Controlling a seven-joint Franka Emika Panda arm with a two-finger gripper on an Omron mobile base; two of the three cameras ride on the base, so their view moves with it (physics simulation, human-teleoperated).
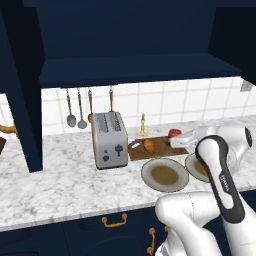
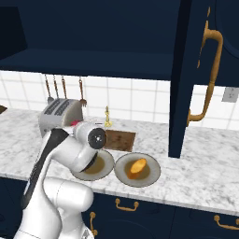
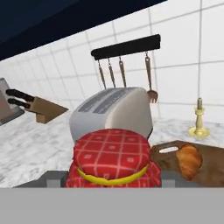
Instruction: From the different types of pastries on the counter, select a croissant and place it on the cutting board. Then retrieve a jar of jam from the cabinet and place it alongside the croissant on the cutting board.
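A squat red jar of jam (image 3: 111, 161) with a checked lid and a yellow band sits close in front of the hand camera. My gripper (image 1: 176, 138) is open around the jar of jam (image 1: 174, 133), at the right end of the cutting board (image 1: 162, 146). Whether the jar touches the board I cannot tell. The golden-brown croissant (image 1: 149, 145) lies on the board's left part. In the hand view the croissant (image 3: 189, 161) and the dark brown cutting board (image 3: 212, 159) lie to the jar's right. My fingertips show on either side of the jar.
A steel toaster (image 1: 108, 139) stands left of the board, a brass candlestick (image 1: 143, 125) behind it. Two beige plates (image 1: 165, 174) lie in front; one (image 2: 138, 170) carries a rounder orange pastry (image 2: 137, 167). An open navy cabinet door (image 2: 186, 79) hangs at the right. A knife block (image 3: 43, 108) stands far left.
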